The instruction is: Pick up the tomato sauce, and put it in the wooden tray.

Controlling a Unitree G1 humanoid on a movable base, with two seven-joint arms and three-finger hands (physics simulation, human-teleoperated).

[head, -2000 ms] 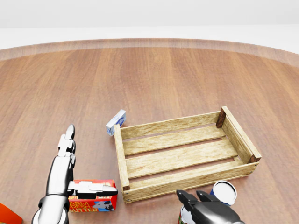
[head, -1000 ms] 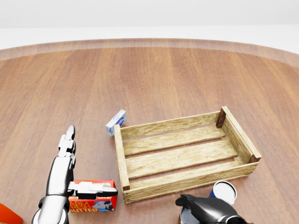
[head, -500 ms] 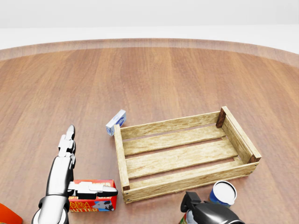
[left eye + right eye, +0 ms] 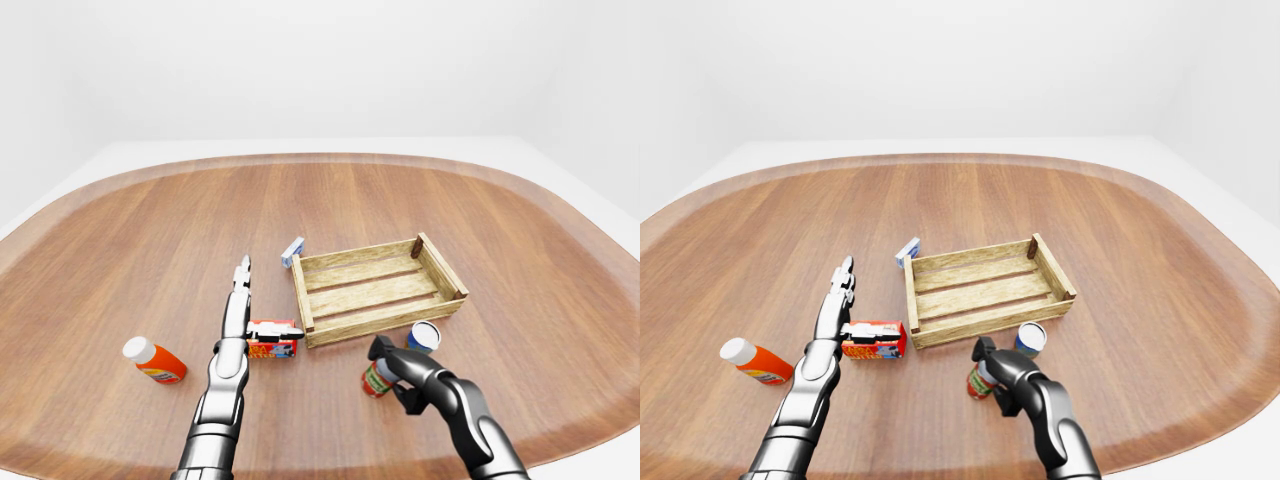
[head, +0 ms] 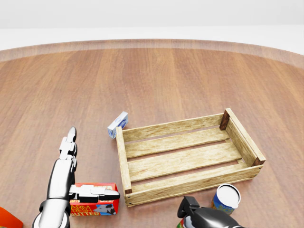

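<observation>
The small red-and-green tomato sauce can (image 4: 377, 380) stands on the brown wooden table (image 4: 150, 230), near the bottom of the left-eye view, just below the long wall of the slatted wooden tray (image 4: 378, 288) and beside a blue-labelled can with a white lid (image 4: 424, 336). The dark right hand (image 4: 400, 372) wraps round the sauce can, 1 finger over its top and the rest at its side; the fingers look clenched on it, though how firm the contact is cannot be told. The can seems tilted slightly. As a judgement, it is a rigid, smooth metal cylinder, moderately heavy for its size and apt to slip, so a grip low round the middle of the wall would hold best. The silver left hand (image 4: 243, 280) lies stretched out with its fingers released, its thumb by a red butter box (image 4: 273, 340), holding nothing.
</observation>
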